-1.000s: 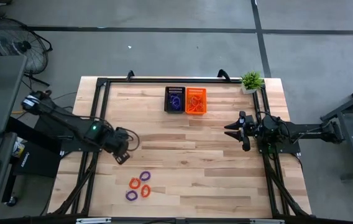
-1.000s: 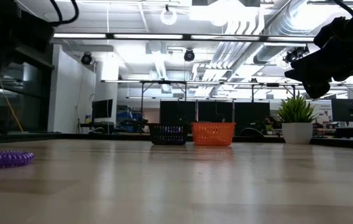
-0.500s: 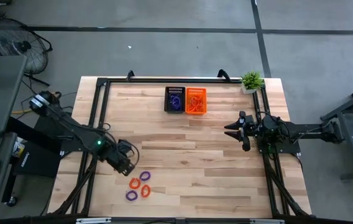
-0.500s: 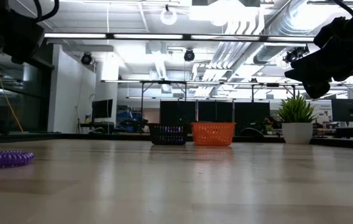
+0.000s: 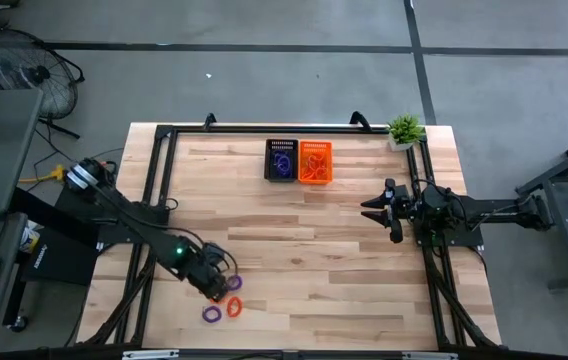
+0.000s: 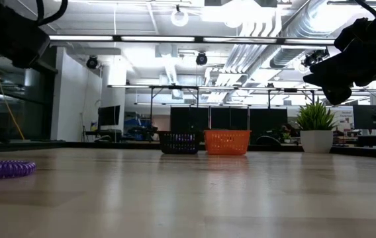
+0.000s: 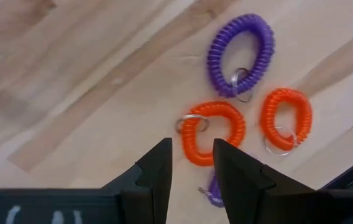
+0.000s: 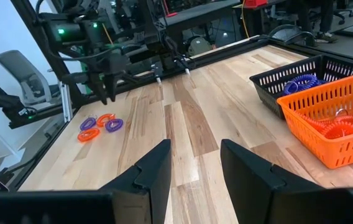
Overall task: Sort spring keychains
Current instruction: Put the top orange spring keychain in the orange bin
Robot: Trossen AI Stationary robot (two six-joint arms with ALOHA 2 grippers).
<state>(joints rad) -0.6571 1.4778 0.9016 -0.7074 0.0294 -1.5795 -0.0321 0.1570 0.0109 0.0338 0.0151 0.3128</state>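
Several spring keychains lie flat on the wooden table near its front left. In the left wrist view they are an orange one (image 7: 214, 132), a second orange one (image 7: 286, 118), a purple one (image 7: 242, 53) and part of another purple one (image 7: 211, 190). My left gripper (image 5: 220, 286) (image 7: 192, 155) is open and hovers over them, with its fingertips either side of the first orange coil's near end. I cannot tell whether it touches. My right gripper (image 5: 369, 210) (image 8: 195, 158) is open and empty, raised at the table's right side.
A black basket (image 5: 282, 160) holding purple keychains and an orange basket (image 5: 315, 162) holding orange ones stand side by side at the far middle. A potted plant (image 5: 404, 130) stands at the far right corner. A dark frame runs along the table's far, left and right edges.
My left gripper has moved toward the table's near edge and a little to the right. It now stands over the group of keychains. The keychains have not moved.
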